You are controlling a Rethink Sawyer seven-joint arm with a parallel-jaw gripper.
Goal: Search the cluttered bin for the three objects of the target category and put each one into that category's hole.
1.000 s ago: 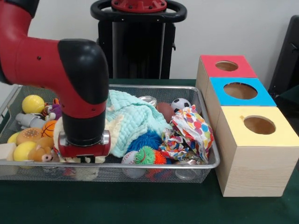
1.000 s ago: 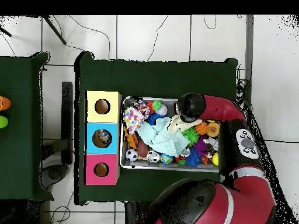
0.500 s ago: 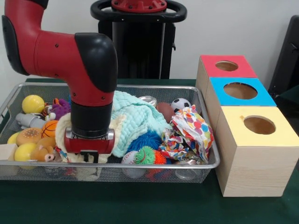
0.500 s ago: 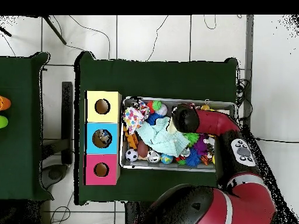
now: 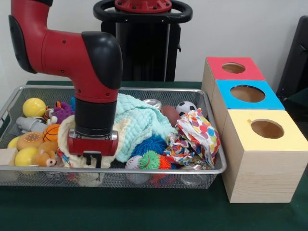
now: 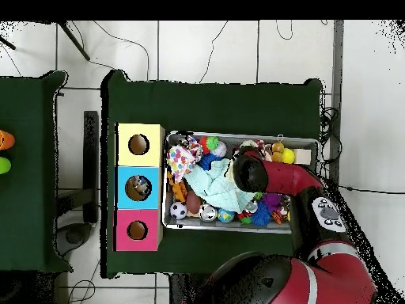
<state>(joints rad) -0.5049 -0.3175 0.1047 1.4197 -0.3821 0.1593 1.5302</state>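
Observation:
My gripper [image 5: 92,160] hangs low over the left half of the wire bin [image 5: 214,169], pressed against a cream cloth [image 5: 67,132] near the front rim. Its closed fingers show below the wrist. A mint blanket [image 5: 139,120] is heaped in the middle, and a polka-dot cloth [image 5: 198,134] lies at the right end. Around them are a soccer ball [image 5: 185,107], a yellow ball [image 5: 33,107], a small basketball [image 5: 50,132] and a blue spiky ball [image 5: 152,143]. In the overhead view the arm [image 6: 250,171] covers the gripper above the bin [image 6: 237,134].
Three wooden boxes with round holes stand in a row to the right of the bin: red [image 5: 233,68], blue [image 5: 248,94], yellow [image 5: 267,129]. From above they are yellow [image 6: 138,145], blue [image 6: 138,188] and red [image 6: 138,230]. A dark chair [image 5: 296,57] stands at the right edge.
The wrist has turned a little in place at the bin's front. From above the arm has swung off the bin's top right corner, uncovering toys there.

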